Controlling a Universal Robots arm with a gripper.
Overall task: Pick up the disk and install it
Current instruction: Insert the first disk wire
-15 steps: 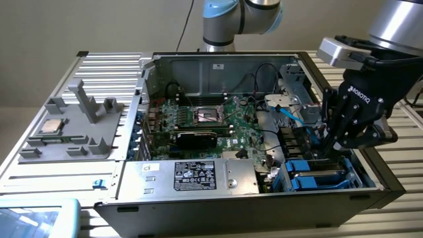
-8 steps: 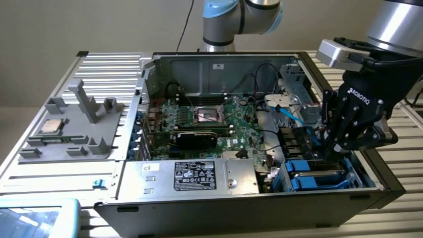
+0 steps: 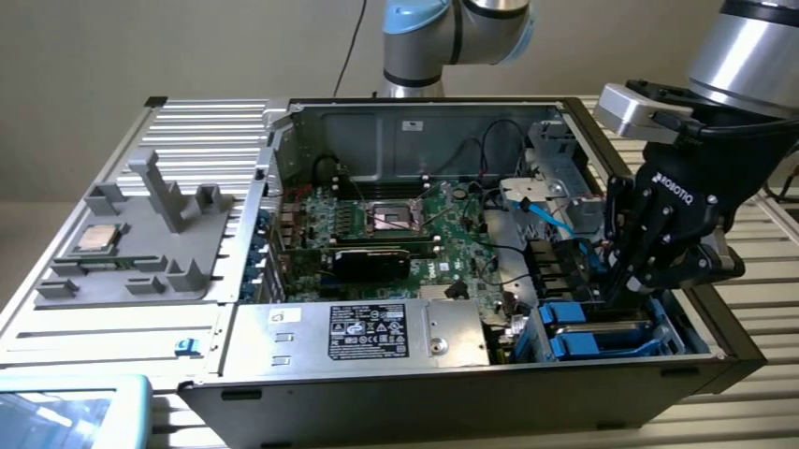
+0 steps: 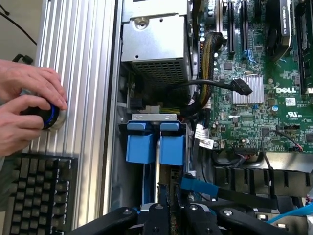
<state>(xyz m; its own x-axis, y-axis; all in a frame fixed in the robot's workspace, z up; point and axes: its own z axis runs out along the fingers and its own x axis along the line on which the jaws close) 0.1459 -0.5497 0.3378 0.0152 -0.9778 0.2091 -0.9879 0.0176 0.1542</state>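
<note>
One ROBOTIQ end effector (image 3: 620, 297) near DELL motherboard (image 4: 259, 117).

Ribbed aluminium bench (image 3: 187, 117). Directly on it: open computer case (image 3: 413, 398), centre; grey fixture tray (image 3: 175, 201) at the exterior view's left; black keyboard (image 4: 41, 196) and blue-ringed knob (image 4: 53, 116) beside the case.

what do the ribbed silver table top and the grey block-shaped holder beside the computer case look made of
Ribbed silver table top: likely bare aluminium, satin sheen, straight extruded-looking grooves. Grey block-shaped holder: probably matte plastic; dull even colour, no glints.
</note>
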